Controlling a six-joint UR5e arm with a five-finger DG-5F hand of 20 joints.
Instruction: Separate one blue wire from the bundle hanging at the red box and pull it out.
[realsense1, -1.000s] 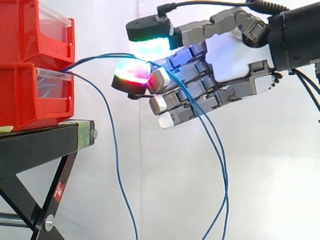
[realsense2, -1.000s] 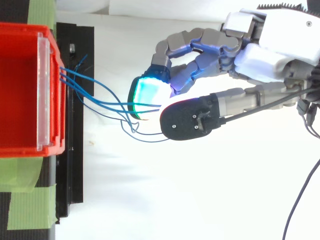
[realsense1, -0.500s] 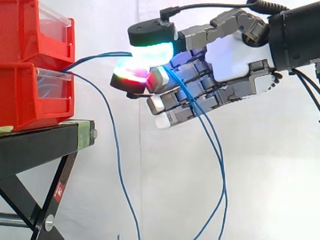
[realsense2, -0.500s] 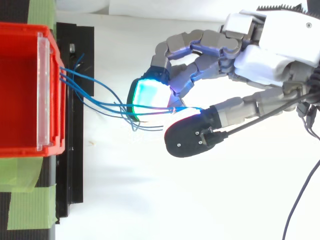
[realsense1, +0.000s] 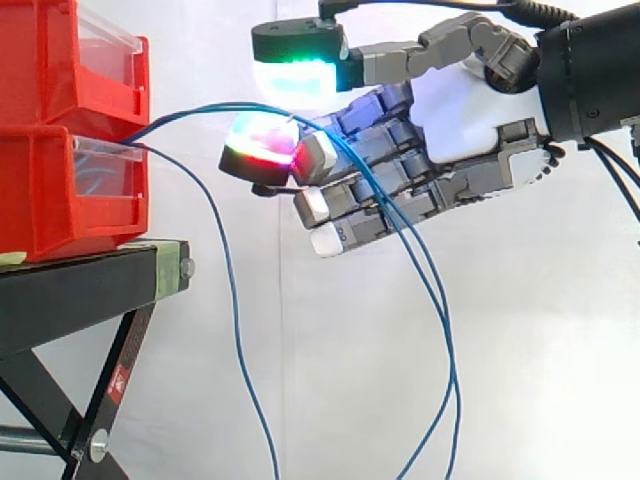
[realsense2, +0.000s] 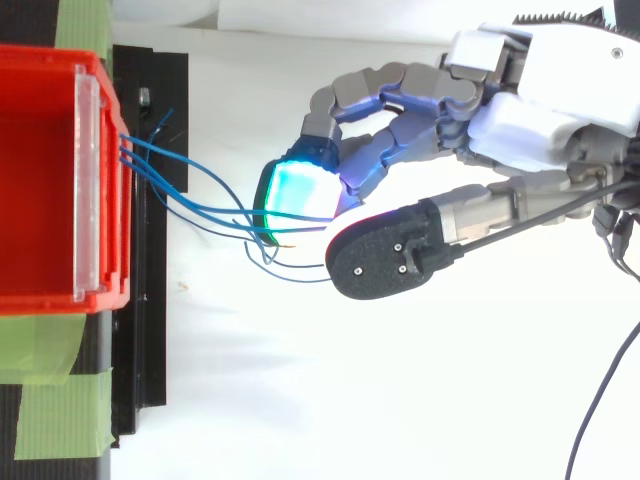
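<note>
Several thin blue wires (realsense1: 200, 110) leave the front of the lower red bin (realsense1: 60, 190) and run right to my hand (realsense1: 470, 110). They pass through the gap between the raised thumb's green pad (realsense1: 295, 70) and a red-green fingertip (realsense1: 262, 148). From there they drape over the bent fingers and hang down in a long loop (realsense1: 447, 380). The thumb stands clear of the fingertip, so nothing is pinched. One more blue wire (realsense1: 232, 300) hangs straight down near the bin. From above, the wires (realsense2: 200, 207) fan from the bin (realsense2: 40, 180) to the cyan pad (realsense2: 300, 195) of the hand (realsense2: 520, 120).
A second red bin (realsense1: 60, 60) with a clear front sits on top of the lower one. Both stand on a black stand (realsense1: 90, 285) with crossed legs. Green tape (realsense2: 60, 415) holds the bin to the stand. A white curtain is behind.
Half a second ago the thumb pad pressed down on the fingertip over the wires. It has since lifted upward, opening a gap. The wires still lie across the fingers.
</note>
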